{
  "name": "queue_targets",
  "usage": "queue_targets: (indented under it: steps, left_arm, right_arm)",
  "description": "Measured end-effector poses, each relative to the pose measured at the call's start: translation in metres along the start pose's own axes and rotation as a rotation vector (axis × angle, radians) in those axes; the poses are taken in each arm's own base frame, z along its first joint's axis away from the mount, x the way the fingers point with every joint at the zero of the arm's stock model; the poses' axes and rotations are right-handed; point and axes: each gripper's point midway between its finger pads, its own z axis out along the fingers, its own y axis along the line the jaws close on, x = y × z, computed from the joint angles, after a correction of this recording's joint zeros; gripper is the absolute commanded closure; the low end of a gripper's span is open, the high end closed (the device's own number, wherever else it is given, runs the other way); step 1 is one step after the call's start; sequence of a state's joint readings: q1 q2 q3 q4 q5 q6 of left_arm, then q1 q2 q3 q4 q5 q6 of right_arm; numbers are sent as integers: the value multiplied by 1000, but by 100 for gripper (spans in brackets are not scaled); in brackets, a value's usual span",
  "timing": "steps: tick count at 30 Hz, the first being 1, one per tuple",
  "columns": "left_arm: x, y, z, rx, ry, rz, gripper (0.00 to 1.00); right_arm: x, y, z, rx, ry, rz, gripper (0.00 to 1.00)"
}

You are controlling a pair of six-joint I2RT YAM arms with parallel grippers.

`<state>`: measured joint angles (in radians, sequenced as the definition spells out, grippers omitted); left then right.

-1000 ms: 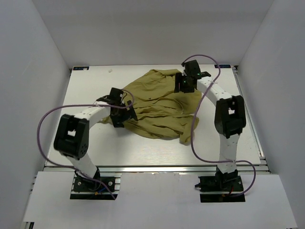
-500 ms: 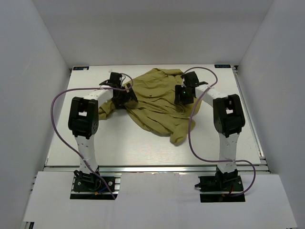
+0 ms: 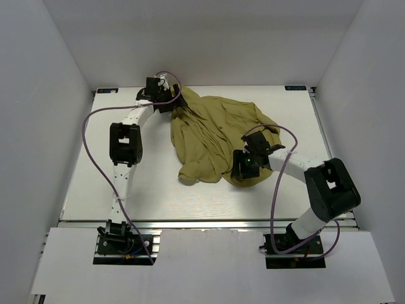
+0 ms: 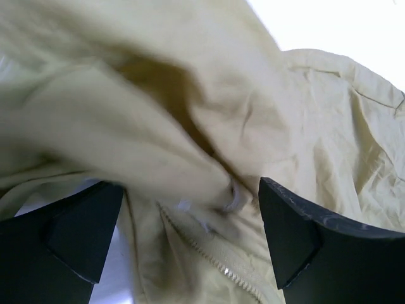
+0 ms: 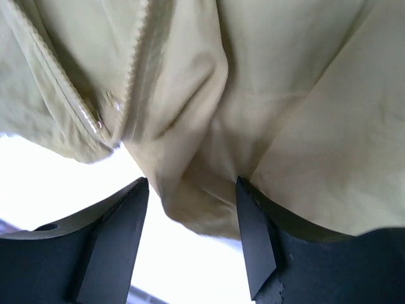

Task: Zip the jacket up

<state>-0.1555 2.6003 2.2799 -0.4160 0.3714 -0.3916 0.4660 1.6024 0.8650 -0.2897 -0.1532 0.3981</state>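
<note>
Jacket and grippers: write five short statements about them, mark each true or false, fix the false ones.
1. The jacket lies rumpled, not spread flat. True.
2. The left gripper is at the jacket's far left corner. True.
3. The left gripper's fingers are pressed together. False: they stand wide apart.
4. The right gripper hovers clear of the jacket. False: it is at the near right edge, a fold between its fingers.
5. Zipper teeth show in the right wrist view. True.

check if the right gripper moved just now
Yes. The right gripper pulled back from the table's far edge toward its near edge, jacket fabric between its fingers.
</note>
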Motion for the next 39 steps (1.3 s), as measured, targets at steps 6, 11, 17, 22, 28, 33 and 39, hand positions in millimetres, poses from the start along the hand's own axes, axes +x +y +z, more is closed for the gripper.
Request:
queue_targets:
  steps: [6,11,17,22,28,33,39]
  left_arm:
    - [29,-9,-28,22,65,-14,2]
    - [35,-17,-78,-57,100,-22,2]
    - [45,-45,-176,-117,49,-44,2]
    - [86,-67,-215,-93,69,-82,2]
    - [168,-130,-200,16,245,-31,2]
    - [206,-153,-190,99,348,-52,2]
    - [224,-144,-171,92,403,-83,2]
  right_arm:
    - [12,-12,-13,78,24,18,35]
    - [-21,-2,-32,82,-62,-14,34]
    - [-34,28,-56,40,-142,-89,32]
    - [-15,45,-46,31,-95,-152,35]
    - [5,31,-16,120,-1,-180,52]
    - [19,23,-6,146,38,-184,86]
    - [37,12,-2,166,75,-180,100]
